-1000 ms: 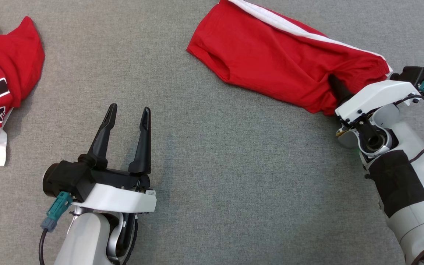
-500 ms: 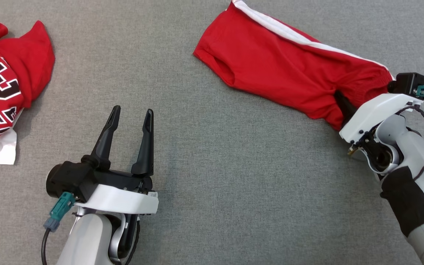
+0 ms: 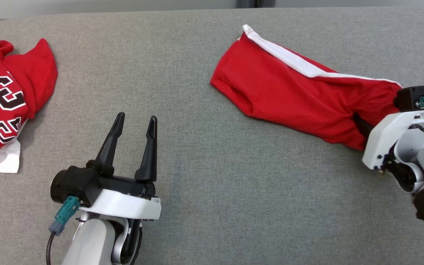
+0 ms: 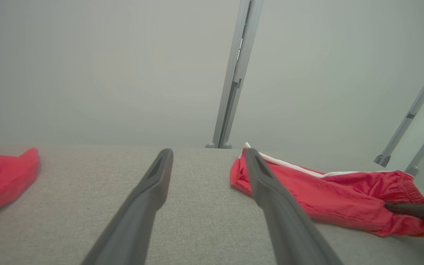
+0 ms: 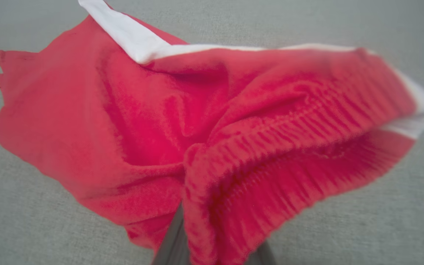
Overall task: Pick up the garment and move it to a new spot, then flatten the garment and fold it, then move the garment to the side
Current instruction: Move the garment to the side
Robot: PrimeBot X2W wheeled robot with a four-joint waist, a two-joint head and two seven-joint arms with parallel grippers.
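red shorts (image 3: 300, 99) lie stretched across the upper right of the head view, on the grey cloth-covered table (image 3: 204, 191). they run on a slant from a leg hem near the top centre down to the gathered end at the right edge. a white stripe (image 3: 289, 60) follows the upper side of the shorts, widest at the hem and thinning toward the right. the fabric is smooth over the leg and creased where it bunches near the arm. in the right wrist view the ribbed elastic waistband (image 5: 289, 121) fills the middle and lower right of the frame, folded over on itself, with a patch of white at its far right end.

the right gripper (image 3: 361, 125) sits at the right edge of the head view with its dark fingers pushed into the bunched end. in the right wrist view the two fingers rise at the bottom centre, close together, with the waistband pinched between them.

the left gripper (image 3: 137, 117) is at the lower left of the head view, fingers spread apart with nothing between them, well apart from the shorts.

a second red garment, a jersey (image 3: 9, 99) with black numerals edged in white, lies crumpled at the left edge.
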